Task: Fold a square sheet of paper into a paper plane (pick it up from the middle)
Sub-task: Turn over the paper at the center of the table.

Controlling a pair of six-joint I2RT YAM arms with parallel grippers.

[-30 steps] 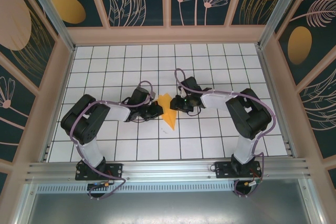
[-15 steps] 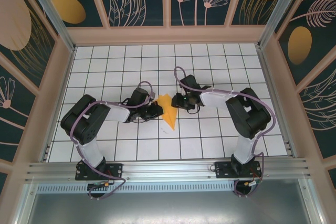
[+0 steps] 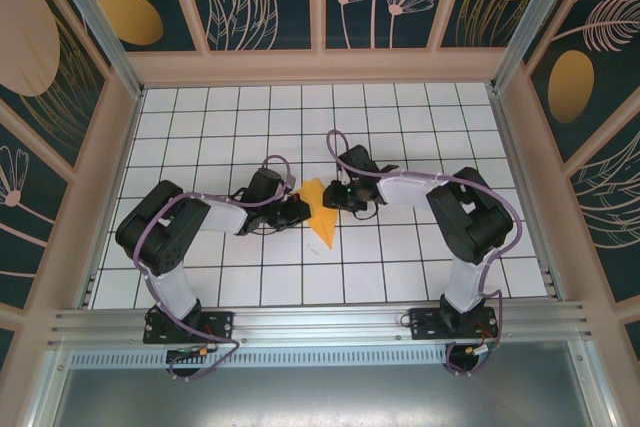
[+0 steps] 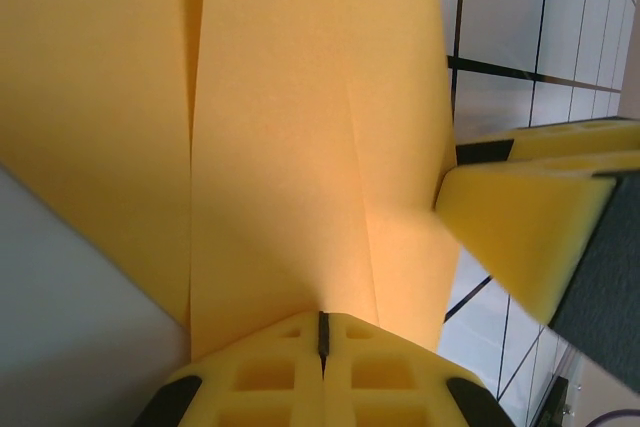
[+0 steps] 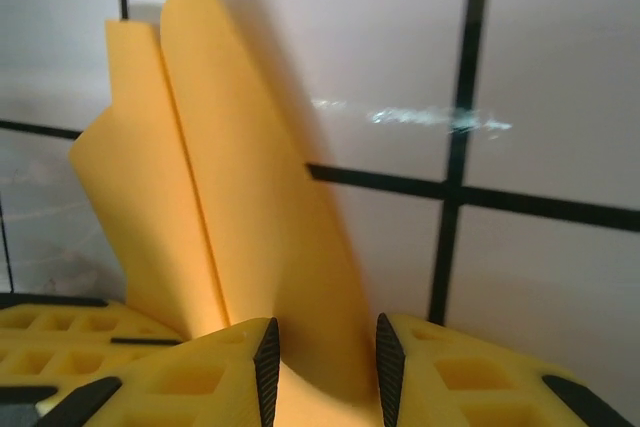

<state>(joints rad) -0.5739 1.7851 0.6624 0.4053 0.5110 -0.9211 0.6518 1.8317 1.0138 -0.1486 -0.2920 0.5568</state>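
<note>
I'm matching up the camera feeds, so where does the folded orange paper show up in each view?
Top external: the folded orange paper sits near the centre of the picture.
Left wrist: it spans the upper left and middle.
Right wrist: it stands left of centre.
Shared landmark: the white tabletop with black grid lines.

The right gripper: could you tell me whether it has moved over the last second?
Yes: the right gripper has edged slightly left across the table grid, closer to the folded orange paper.
</note>
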